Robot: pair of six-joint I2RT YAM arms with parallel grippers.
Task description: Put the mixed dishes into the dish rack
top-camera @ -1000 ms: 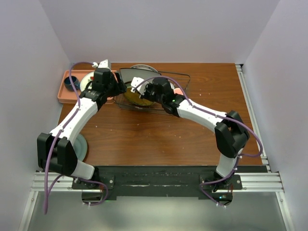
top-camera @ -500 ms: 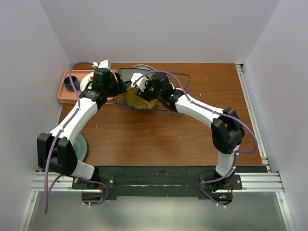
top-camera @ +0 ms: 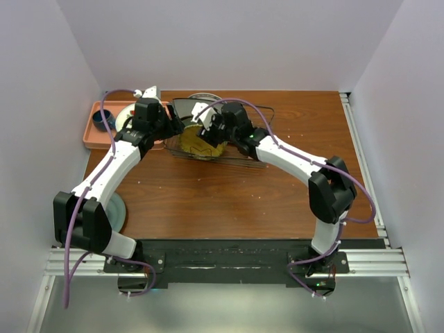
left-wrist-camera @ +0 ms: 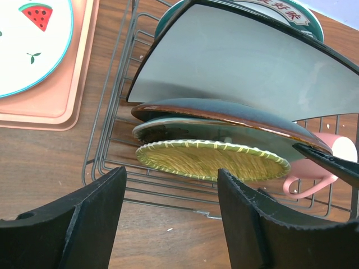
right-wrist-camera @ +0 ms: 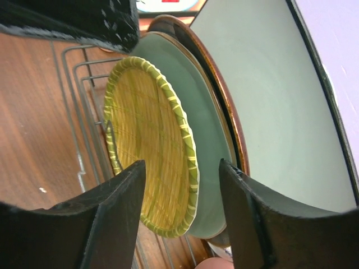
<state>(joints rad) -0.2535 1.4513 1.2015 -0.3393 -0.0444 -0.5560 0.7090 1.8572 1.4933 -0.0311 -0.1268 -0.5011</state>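
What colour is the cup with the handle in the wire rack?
Pink. The mug shows best in the left wrist view.

Square plate: cut off by the frame's right edge, beyond the left gripper; also clipped at top and right, beyond the right gripper.
Lettered-rim plate: mostly hidden behind the square plate; lettering only partly in view.
Pink mug: partly covered by the plates above it.
Pale green plate: largely masked by the woven dish, just ahead of the right gripper.
Watermelon plate: clipped at top and left, left of the left gripper.
Pink tray: clipped at left.
Dish rack: far wires concealed by plates.
Plate under the left arm: half hidden; no pattern can be made out.
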